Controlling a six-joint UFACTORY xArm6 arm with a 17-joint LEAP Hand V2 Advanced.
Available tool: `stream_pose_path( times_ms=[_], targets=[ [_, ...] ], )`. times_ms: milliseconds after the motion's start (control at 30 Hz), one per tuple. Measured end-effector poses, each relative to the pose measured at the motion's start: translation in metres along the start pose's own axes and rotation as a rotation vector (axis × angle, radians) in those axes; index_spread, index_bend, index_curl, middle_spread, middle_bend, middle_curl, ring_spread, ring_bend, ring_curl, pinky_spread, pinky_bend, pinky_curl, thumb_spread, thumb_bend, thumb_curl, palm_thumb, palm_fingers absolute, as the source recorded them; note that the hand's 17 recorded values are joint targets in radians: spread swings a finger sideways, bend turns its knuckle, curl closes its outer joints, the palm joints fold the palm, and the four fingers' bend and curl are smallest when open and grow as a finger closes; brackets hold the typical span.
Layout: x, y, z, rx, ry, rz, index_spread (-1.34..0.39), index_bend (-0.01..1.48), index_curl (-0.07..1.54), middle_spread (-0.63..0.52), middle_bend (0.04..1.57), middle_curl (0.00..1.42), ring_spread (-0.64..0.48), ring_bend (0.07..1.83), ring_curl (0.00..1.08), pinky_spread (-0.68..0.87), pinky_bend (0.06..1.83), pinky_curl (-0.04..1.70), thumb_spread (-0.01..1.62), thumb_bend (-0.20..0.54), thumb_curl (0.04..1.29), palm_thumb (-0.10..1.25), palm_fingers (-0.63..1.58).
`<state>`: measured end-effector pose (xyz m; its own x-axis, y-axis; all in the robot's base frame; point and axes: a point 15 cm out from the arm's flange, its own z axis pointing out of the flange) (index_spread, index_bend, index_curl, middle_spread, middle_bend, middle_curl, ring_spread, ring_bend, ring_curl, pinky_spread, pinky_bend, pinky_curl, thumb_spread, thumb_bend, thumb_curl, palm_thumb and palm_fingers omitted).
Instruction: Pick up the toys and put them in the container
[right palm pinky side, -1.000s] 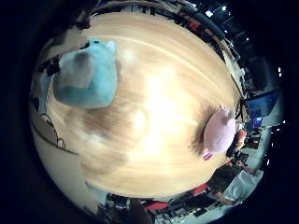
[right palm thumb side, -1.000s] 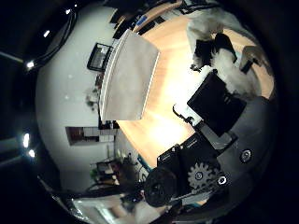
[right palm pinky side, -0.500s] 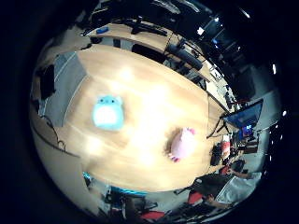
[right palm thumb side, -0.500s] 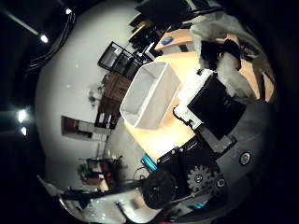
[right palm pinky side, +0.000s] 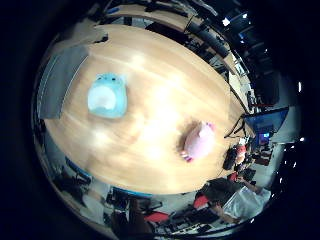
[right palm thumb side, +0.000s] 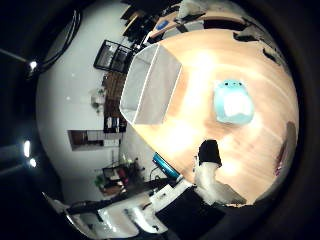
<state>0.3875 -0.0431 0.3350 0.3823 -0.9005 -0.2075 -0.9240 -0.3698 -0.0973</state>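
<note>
A light blue plush toy (right palm pinky side: 107, 96) lies on the round wooden table (right palm pinky side: 160, 100). A pink plush toy (right palm pinky side: 198, 141) lies near the table's edge, away from the blue one. A white open container (right palm thumb side: 150, 85) stands at the table's edge, beside the blue toy (right palm thumb side: 233, 101) in the thumb side view. My hand (right palm thumb side: 205, 185) is high above the table. One black-tipped finger (right palm thumb side: 208, 158) reaches into the thumb side view, fairly straight, with nothing on it. The little finger side view shows no part of the hand.
The grey-white container also shows at the table's edge in the little finger side view (right palm pinky side: 57, 82). Desks, chairs and a blue screen (right palm pinky side: 272, 122) ring the table. A dark shelf (right palm thumb side: 112, 58) stands by the white wall behind the container.
Both views have shifted as the hand turned. The fingers that crossed the thumb side view have drawn back to its edge, and the blue toy now shows there.
</note>
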Motion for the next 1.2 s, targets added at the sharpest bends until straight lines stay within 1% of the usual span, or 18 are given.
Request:
stream_pose_path(
  times_ms=[200,367,500,733,1200],
  targets=[
    [0.005,-0.001,0.017,-0.036,-0.022,0.009,-0.58,0.28,0.46,-0.28,0.31,0.49,-0.22,0.74,0.39,0.08,1.17,0.28,0.99,-0.03,0.52,0.51,0.11],
    [0.006,-0.008,0.034,-0.056,-0.032,0.001,-0.57,0.25,0.43,-0.28,0.3,0.46,-0.22,0.71,0.36,0.11,1.1,0.24,0.99,-0.029,0.5,0.51,0.14],
    [0.003,-0.003,0.059,-0.09,-0.054,0.0,-0.57,0.23,0.41,-0.28,0.28,0.43,-0.22,0.68,0.34,0.13,1.04,0.21,0.99,-0.028,0.49,0.51,0.17],
    [-0.002,-0.002,0.093,-0.128,-0.076,-0.009,-0.57,0.2,0.38,-0.28,0.26,0.39,-0.23,0.64,0.3,0.15,0.98,0.16,1.0,-0.028,0.47,0.52,0.22],
    [0.003,-0.008,0.117,-0.149,-0.085,-0.008,-0.57,0.19,0.35,-0.28,0.22,0.35,-0.21,0.56,0.25,0.17,0.9,0.11,1.01,-0.026,0.45,0.54,0.25]
  ],
)
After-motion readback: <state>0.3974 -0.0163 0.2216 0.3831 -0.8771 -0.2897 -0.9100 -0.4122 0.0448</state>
